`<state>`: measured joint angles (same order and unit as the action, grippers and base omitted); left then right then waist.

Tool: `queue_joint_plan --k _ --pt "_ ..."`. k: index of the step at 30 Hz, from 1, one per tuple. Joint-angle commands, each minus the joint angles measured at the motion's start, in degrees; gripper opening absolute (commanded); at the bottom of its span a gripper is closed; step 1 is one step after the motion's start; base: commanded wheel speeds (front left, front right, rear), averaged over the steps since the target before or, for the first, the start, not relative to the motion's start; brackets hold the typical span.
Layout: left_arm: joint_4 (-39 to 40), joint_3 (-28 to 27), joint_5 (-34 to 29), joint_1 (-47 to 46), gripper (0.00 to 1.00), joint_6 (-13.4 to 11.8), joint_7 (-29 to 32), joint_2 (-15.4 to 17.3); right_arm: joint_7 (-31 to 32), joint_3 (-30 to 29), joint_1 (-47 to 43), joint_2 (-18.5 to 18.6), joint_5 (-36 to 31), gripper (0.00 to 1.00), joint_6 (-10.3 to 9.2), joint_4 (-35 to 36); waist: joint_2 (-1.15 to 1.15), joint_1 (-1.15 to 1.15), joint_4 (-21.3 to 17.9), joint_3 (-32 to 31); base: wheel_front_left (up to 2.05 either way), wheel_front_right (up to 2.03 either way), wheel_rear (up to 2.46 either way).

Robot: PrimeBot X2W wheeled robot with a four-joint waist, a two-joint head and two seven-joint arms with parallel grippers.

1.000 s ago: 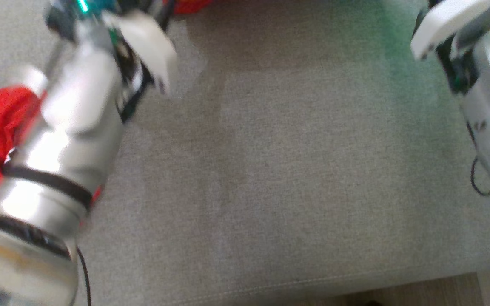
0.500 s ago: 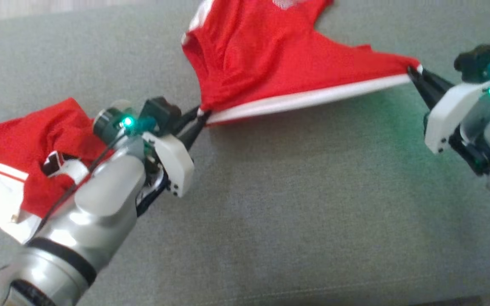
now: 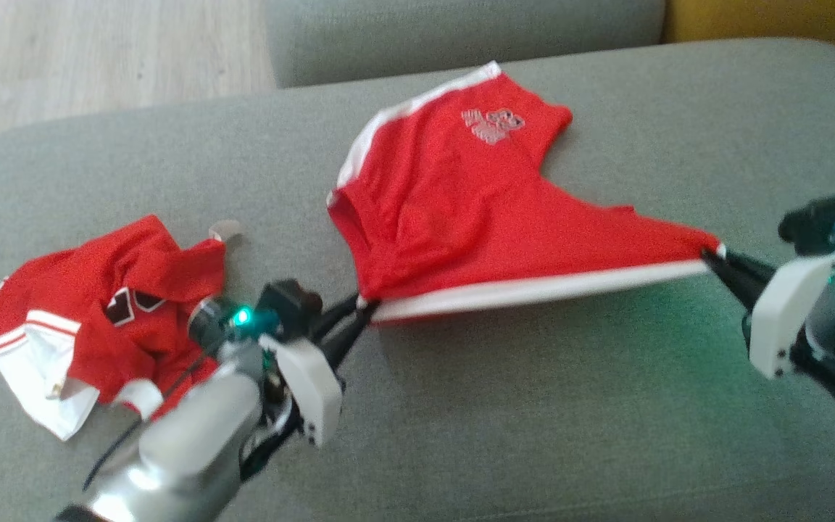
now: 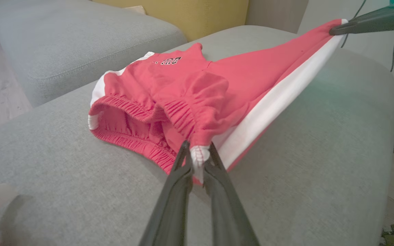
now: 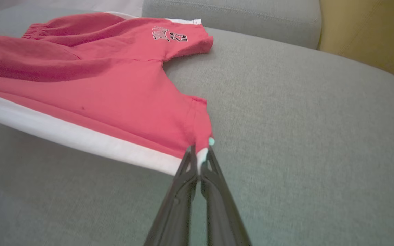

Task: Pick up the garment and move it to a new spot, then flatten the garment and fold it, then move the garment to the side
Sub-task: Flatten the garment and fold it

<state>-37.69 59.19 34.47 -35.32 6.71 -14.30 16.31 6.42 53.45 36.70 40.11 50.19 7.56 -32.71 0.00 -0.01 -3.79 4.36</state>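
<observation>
The garment (image 3: 461,210) is a pair of red shorts with white side stripes and a small printed logo, spread over the grey sofa cushion (image 3: 533,406). My left gripper (image 3: 364,308) is shut on the waistband corner (image 4: 198,155) of the garment (image 4: 190,92). My right gripper (image 3: 711,255) is shut on the leg-hem corner (image 5: 202,152) of the garment (image 5: 115,82). The white-striped edge is stretched taut between both grippers, slightly above the cushion, while the far part lies on it.
A second red and white garment (image 3: 91,312) lies crumpled on the cushion at the left, beside my left forearm. Another grey cushion (image 3: 461,29) stands behind, with wooden floor (image 3: 98,51) at far left and a yellow seat (image 3: 773,18) at far right.
The head camera has tilted up, so the whole picture shifted downward and more of the shorts and sofa show. Both grippers keep their hold on the stretched edge.
</observation>
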Motion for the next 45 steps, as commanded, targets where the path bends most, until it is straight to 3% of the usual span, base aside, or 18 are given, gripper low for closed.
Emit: queue_joint_plan --k 1,8,12,19,27,34,45 --pt "1.72 -1.74 0.69 -0.34 0.0 -1.14 -0.46 3.6 0.33 -1.01 -1.82 4.25 0.63 0.0 -0.08 1.08 0.0 0.01 -0.07 -1.62 0.0 0.0 0.0" --pt "11.04 -0.23 1.76 6.46 0.0 -3.76 2.47 6.55 2.44 -3.51 -9.29 8.1 1.97 0.0 -0.08 7.51 0.0 0.01 -0.04 -3.87 0.0 0.0 0.0" --pt "17.06 -0.47 2.16 7.71 0.0 -6.03 4.61 8.48 3.6 -8.17 -11.62 9.28 1.15 0.0 -0.08 11.06 0.0 0.01 0.3 -2.71 0.0 0.0 0.0" --pt "21.58 -2.43 2.42 4.34 0.0 -7.86 5.9 8.69 5.61 -15.22 -8.09 7.17 -4.52 0.0 -0.08 12.86 0.0 0.01 1.84 1.34 0.0 0.0 0.0" --pt "22.14 -4.4 2.47 -2.24 0.0 -7.9 6.51 6.42 9.73 -19.29 1.5 4.71 -10.6 0.0 -0.08 13.22 0.0 0.01 4.91 7.33 0.0 0.0 0.0" --pt "19.7 -5.57 2.53 -8.61 0.0 -6.76 7.07 3.84 12.68 -17.48 10.33 4.25 -13.83 0.0 -0.08 11.9 0.0 0.01 7.96 12.67 0.0 0.0 0.0" --pt "12.19 -4.28 1.18 -16.25 0.0 -3.65 6.61 -0.69 13.98 -8.44 24.11 3.45 -15.92 0.0 -0.08 4.33 0.0 0.01 12.1 18.85 0.0 0.0 0.0"
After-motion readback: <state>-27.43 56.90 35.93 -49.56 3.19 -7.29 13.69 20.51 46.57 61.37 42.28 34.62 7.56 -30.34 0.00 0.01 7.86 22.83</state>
